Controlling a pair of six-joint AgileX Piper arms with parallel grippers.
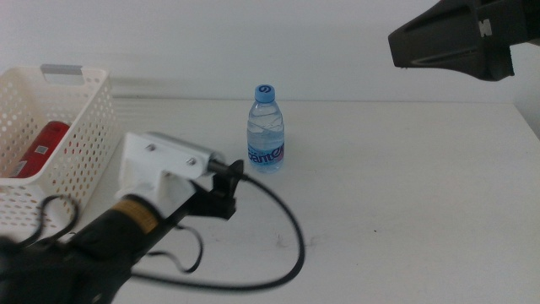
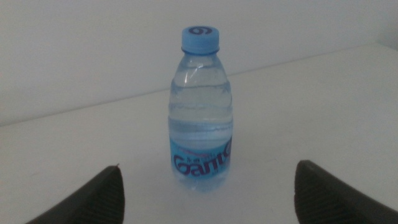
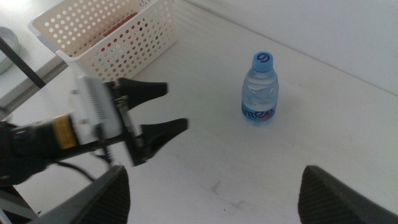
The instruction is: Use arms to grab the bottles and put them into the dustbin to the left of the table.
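A small clear water bottle with a blue cap and label stands upright on the white table. My left gripper comes in from the lower left and is open, a short way in front of the bottle. In the left wrist view the bottle stands centred ahead of the open left gripper, not between its jaws. My right gripper hovers high at the upper right, open and holding nothing. The dustbin, a white perforated basket, sits at the left with a red can inside.
The right wrist view looks down on the bottle, the left gripper and the basket. A black cable loops from the left arm over the table. The table's right edge shows at the far right.
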